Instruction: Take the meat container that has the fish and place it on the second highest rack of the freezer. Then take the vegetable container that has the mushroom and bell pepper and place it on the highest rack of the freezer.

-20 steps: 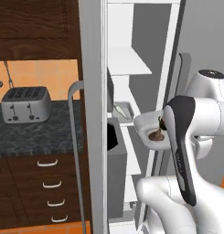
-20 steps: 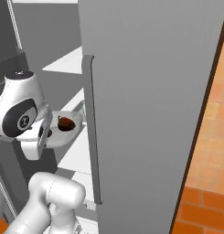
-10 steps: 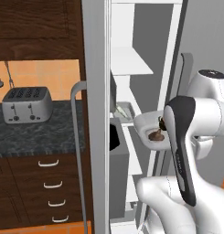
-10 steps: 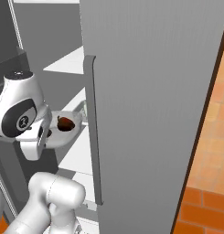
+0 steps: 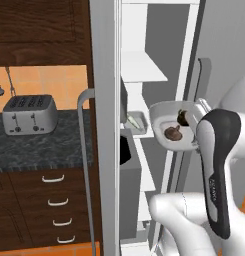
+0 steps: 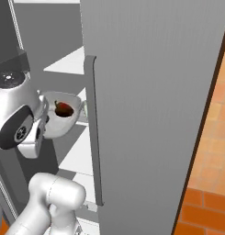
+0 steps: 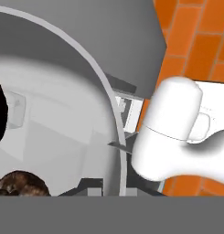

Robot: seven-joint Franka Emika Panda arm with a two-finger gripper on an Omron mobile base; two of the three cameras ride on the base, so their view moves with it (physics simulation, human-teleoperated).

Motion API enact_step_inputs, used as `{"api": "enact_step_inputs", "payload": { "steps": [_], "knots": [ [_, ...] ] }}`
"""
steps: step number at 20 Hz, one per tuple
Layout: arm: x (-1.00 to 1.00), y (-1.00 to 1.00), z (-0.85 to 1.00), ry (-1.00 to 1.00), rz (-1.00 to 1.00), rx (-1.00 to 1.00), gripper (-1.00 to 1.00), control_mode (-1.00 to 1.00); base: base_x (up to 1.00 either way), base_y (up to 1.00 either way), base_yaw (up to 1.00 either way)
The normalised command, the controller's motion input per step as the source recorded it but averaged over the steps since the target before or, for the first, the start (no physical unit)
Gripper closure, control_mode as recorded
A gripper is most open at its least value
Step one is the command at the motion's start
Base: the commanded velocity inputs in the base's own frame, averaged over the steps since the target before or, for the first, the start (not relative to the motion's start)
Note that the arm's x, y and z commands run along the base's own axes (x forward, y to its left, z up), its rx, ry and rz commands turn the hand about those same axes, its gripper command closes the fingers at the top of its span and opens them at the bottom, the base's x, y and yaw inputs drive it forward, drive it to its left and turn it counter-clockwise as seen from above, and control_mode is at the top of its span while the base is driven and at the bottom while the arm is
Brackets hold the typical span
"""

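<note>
Second step: gripper (image 5: 196,127) clamped on rounded white-grey vegetable container (image 5: 166,120) holding brown mushroom (image 5: 172,133). Small grey fish tray (image 5: 136,121) already shelved. Next: raise to silver freezer's (image 6: 150,92) top rack.

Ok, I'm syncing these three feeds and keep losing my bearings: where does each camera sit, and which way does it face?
Left base view: behind the arm's left, facing the open freezer, toaster leftward; arm at lower right.
Right base view: behind its right, facing the closed fridge door beside the open freezer; arm at lower left.
Hand view: on the hand, looking down over the vegetable container's rim at orange floor.
Both base views share the vegetable container held up at the shelves.
</note>
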Motion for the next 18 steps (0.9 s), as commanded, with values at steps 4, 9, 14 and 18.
{"api": "enact_step_inputs", "payload": {
  "steps": [4,9,14,18],
  "knots": [
    [0.05,0.00,0.63,-0.27,-0.01,0.07,1.00,-1.00,0.00,0.00,0.00],
    [0.17,0.21,0.50,-0.16,-0.04,0.01,1.00,-1.00,0.00,0.00,0.00],
    [0.57,0.15,0.46,-0.02,-0.07,0.00,1.00,-1.00,0.00,0.00,0.00],
    [0.82,-0.01,0.27,0.00,0.00,0.00,1.00,-1.00,0.00,0.00,0.00]
  ]
}}
